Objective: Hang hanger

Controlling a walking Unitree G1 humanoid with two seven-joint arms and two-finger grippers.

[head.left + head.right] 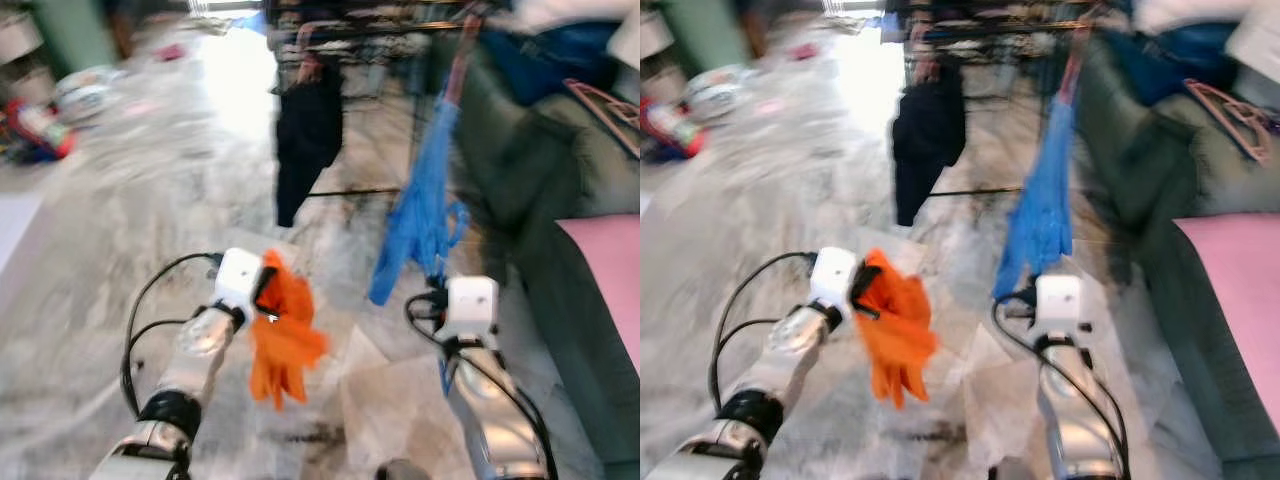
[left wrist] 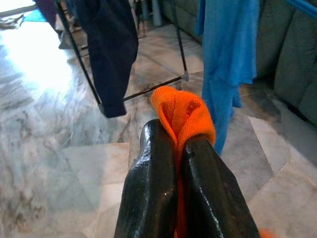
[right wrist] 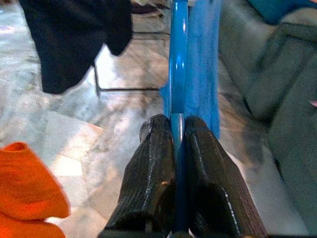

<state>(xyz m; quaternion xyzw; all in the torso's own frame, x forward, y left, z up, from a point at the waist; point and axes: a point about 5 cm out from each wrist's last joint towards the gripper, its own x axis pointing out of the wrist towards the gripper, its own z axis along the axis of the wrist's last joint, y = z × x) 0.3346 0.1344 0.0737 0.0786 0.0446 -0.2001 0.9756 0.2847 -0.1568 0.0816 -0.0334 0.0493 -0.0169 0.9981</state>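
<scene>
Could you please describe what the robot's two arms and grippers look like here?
Both arms are shiny silver with black joint bands and looping black cables. Each ends in a white boxy wrist block. The left gripper and right gripper each have two long, glossy black fingers.

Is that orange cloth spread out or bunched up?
Bunched up: the orange cloth dangles in a crumpled clump from the left hand, whose fingers pinch a fold.

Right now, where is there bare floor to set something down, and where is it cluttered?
Bare floor spreads ahead on the robot's left, short of the toys. It is crowded ahead at the drying rack, with its dark garment and blue cloth, and by the sofa on the right.
</scene>
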